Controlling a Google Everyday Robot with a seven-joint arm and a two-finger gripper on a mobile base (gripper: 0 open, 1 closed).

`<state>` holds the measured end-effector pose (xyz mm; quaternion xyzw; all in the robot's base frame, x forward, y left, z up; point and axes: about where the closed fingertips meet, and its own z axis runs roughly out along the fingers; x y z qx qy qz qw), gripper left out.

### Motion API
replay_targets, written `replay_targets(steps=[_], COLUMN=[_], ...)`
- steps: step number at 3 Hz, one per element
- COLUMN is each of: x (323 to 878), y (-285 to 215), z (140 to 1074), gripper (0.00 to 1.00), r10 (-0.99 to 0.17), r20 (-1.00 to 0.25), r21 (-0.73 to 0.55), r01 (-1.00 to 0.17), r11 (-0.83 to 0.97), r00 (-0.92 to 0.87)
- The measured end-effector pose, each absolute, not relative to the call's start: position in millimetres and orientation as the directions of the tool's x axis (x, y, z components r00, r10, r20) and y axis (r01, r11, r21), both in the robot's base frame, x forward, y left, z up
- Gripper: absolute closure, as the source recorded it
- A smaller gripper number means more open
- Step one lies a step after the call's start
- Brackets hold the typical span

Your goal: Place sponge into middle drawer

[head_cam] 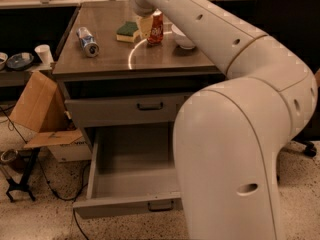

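Note:
The sponge (127, 31), dark green on top with a yellow body, lies on the far middle of the cabinet top. My gripper (144, 26) reaches down from the big white arm and sits just right of the sponge, between it and a red can (156, 27). It holds nothing that I can see. The middle drawer (120, 208) is pulled wide open below, its grey inside empty and its dark handle (160, 205) on the front. The drawer above it (115, 110) is closed.
A silver soda can (87, 41) lies on its side at the left of the cabinet top (165, 59). A white bowl (182, 37) stands right of the red can. An open cardboard box (37, 109) sits on the floor at left. My white arm (240, 134) fills the right side.

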<state>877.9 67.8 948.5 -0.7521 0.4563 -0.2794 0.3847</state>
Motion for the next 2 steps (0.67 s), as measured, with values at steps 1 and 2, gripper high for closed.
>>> replay_targets(steps=[1, 2], x=[883, 885], y=[76, 91], z=[942, 932], gripper=[0.00, 0.00], r10=[-0.898, -0.863], r20=[0.104, 0.183], r21=[-0.823, -0.791], r01=[-0.470, -0.450], r11=[-0.319, -0.414], r00=[0.427, 0.471])
